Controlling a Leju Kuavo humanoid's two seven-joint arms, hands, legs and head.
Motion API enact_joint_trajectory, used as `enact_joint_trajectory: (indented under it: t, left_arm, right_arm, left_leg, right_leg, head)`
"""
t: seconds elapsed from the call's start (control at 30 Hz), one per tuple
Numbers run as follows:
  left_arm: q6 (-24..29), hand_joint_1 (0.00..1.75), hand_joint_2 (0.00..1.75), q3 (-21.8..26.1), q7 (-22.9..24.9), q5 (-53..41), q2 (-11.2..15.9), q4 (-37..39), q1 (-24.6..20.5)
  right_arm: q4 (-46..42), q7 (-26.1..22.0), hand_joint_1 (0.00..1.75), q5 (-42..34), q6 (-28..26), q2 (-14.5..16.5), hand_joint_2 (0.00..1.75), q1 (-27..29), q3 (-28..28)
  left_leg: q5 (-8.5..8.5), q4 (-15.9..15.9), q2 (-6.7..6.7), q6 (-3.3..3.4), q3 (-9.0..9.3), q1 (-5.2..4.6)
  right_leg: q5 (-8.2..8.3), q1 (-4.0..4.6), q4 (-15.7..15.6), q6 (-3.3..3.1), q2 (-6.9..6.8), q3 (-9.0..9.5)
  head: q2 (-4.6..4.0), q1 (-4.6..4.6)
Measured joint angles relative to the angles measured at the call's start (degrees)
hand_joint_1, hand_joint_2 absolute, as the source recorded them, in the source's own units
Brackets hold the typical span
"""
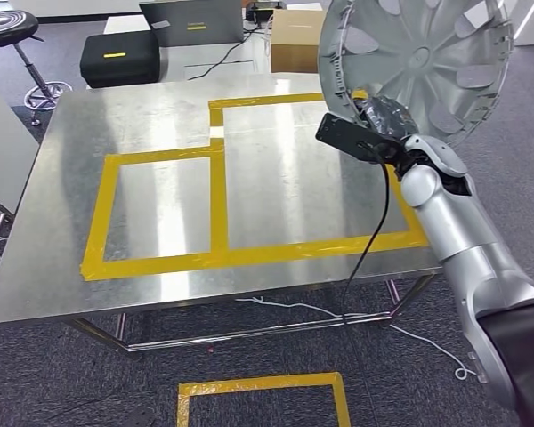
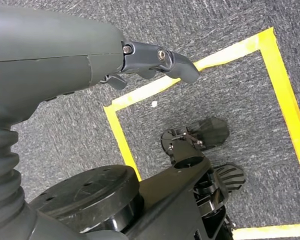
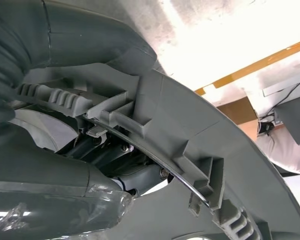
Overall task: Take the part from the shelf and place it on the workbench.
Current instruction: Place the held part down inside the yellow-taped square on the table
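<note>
- Silver-grey plastic wheel cover (image 1: 416,62), the part of the task, sits in the upper right of the head view, held on edge and tilted, its spokes facing the camera.
- Right hand (image 1: 378,124) grips the wheel cover at its lower rim; the silver right arm comes in from the lower right corner of the frame.
- Close up in the right wrist view, the hand's fingers (image 3: 114,155) close around the cover's ribbed rim, with a thin metal ring running along it.
- The cover hangs above the far right part of the metal workbench (image 1: 164,116) and is not resting on it.
- Yellow tape (image 1: 217,205) marks two rectangles on the bench top, a smaller one at centre left and a larger one at centre right.
- Left hand (image 2: 156,60) hangs over grey carpet (image 2: 224,15) with nothing in it, one dark finger stretched out; how far the others spread cannot be told.
- A black case (image 1: 120,58) and a cardboard box (image 1: 295,40) stand beyond the bench at the top of the frame.
- A black stool (image 1: 12,31) is in the upper left corner.
</note>
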Motion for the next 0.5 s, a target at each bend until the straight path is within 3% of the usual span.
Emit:
enact_joint_trajectory:
  t: [0.1, 0.37, 0.5]
  left_arm:
    - [0.4, 0.0, 1.75, -0.3, 0.2, -0.1, 0.0, 0.0, 0.0]
    - [0.9, 0.0, 1.75, -0.9, 3.1, -0.6, -0.4, 0.0, -1.1]
    - [1.2, 0.0, 1.75, -1.1, 3.1, -1.0, -0.8, 0.0, -1.2]
  right_arm:
    - [0.6, 0.8, 1.59, 1.2, 0.0, 1.5, 1.75, -0.5, 0.7]
    - [4.1, 4.3, 1.59, 6.8, -1.5, 10.8, 1.75, -1.0, 7.5]
    - [5.3, 4.5, 1.59, 6.8, -1.8, 13.2, 1.75, -1.1, 9.3]
  left_leg:
    - [0.01, 0.0, 0.02, -0.01, 0.0, 0.0]
    - [0.13, 0.0, 0.38, -0.22, 0.06, 0.17]
    - [0.16, 0.0, 0.3, -0.27, 0.03, 0.22]
  right_leg:
    - [0.03, 0.0, 0.0, -0.01, 0.06, -0.01]
    - [0.14, 0.12, 0.0, -0.2, 0.43, -0.15]
    - [0.15, 0.18, 0.0, -0.27, 0.28, -0.12]
  head:
    - [0.0, 0.01]
    - [0.0, -0.02]
    - [0.0, -0.02]
